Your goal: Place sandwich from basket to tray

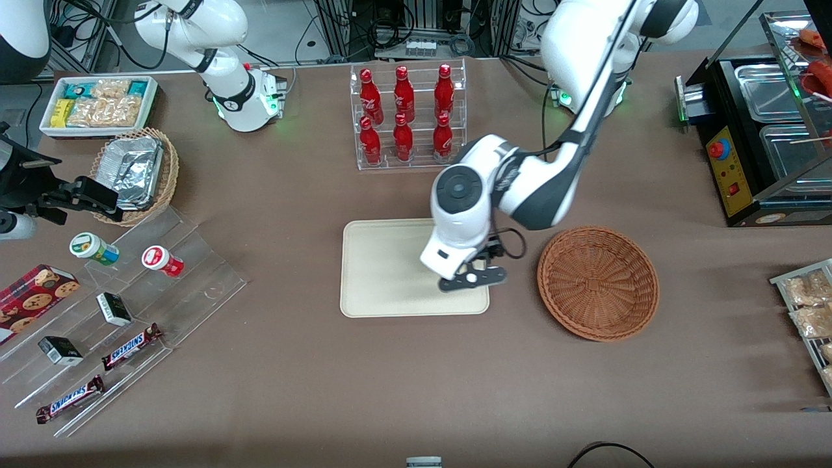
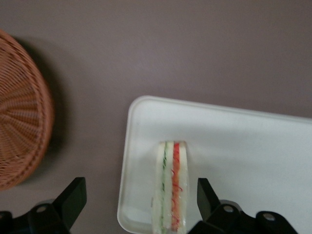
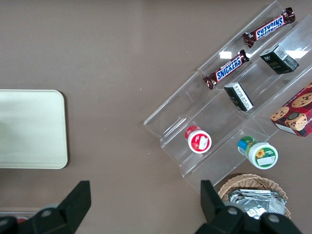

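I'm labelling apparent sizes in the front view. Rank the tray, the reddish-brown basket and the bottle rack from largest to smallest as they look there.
1. Tray, largest.
2. and 3. Basket and bottle rack look about alike; I won't rank them.
The gripper, jaws open, hangs over the tray's edge nearest the basket and hides part of the tray.

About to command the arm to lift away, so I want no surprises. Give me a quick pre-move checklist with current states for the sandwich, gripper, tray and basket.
1. Sandwich over the tray, inside its rim: ok.
2. Sandwich resting on the tray surface rather than hanging above it: cannot tell.
3. Gripper open, fingers apart and clear of the sandwich on both sides: ok.
4. Sandwich standing on edge, filling stripes facing up, near the tray edge closest to the basket; could tip: not ok.
5. Basket empty, nothing left in it: ok.
6. Path straight up free of nearby objects: ok, only the bottle rack stands farther from the front camera.
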Tool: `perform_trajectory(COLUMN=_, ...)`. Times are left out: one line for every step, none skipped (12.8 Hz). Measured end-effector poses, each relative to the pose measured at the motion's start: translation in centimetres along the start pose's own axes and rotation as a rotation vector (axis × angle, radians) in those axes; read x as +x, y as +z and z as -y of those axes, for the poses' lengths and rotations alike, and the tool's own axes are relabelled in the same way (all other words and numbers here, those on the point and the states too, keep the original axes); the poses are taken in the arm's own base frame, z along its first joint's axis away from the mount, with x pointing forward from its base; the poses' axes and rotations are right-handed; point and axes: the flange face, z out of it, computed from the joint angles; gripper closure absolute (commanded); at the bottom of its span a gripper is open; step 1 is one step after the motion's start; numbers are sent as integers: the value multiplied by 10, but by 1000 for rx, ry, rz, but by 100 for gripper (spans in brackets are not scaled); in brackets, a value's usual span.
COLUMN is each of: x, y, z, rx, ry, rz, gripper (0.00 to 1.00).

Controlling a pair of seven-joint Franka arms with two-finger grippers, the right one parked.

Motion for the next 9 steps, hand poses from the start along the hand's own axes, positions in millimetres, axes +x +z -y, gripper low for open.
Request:
perform_trajectory(x=12, y=-14, z=16, rx=-8, ry=-26, rz=-5, gripper=0)
perform_trajectory(x=20, y=-25, z=31, rx=-5, ry=-44, rz=-1, gripper=0)
perform_trajectory(x=27, y=-33, z=44, rx=3, ry=-56, rz=8, gripper=0)
perform_trajectory(x=33, y=-41, z=59, rx=12, ry=-61, rz=17, gripper=0)
perform_trajectory(x=39, y=-47, z=72, rx=18, ry=-62, rz=26, gripper=0)
perform_trajectory(x=45, y=-53, z=84, rx=24, ry=-64, rz=33, gripper=0)
perform_trajectory(x=51, y=-58, z=98, rx=27, ry=-71, rz=39, gripper=0)
perform_trajectory(x=59, y=-64, z=113, rx=30, ry=-73, rz=44, gripper=0)
perform_trajectory(x=67, y=-70, z=133, rx=34, ry=-65, rz=53, gripper=0)
